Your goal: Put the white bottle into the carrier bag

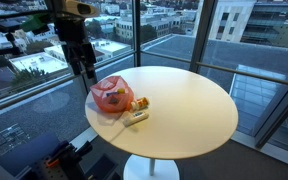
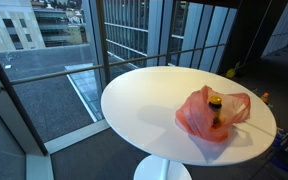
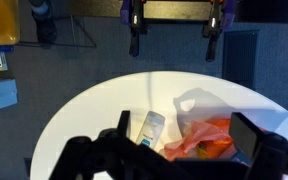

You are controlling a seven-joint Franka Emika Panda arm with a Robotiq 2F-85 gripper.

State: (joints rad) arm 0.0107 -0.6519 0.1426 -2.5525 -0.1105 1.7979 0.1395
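**Gripper.** In an exterior view the gripper (image 1: 81, 66) hangs above the counter (image 1: 184, 110) edge, at the left of the work area and up and to the left of the bag. In the wrist view its two fingers stand wide apart with nothing between them, so it is empty and ready to grasp. The height probably gives the wrist camera a view of both task items before the descent.

**Carrier bag.** The red carrier bag (image 1: 111, 95) sits slumped on the counter, just below and right of the gripper. Its film is soft and crumpled. A dark item with a yellow top (image 2: 216, 106) appears to stand inside it. This item probably holds the mouth partly open, but the pictures do not confirm how wide the opening is.

**White bottle.** The white bottle (image 1: 136, 118) lies on its side on the counter, just beside the bag on its right and near the counter edge. It is outside the bag, so the task step is not yet done. In the wrist view the bottle (image 3: 152, 128) lies lengthwise between the fingers, which suits a grasp across its narrow body.
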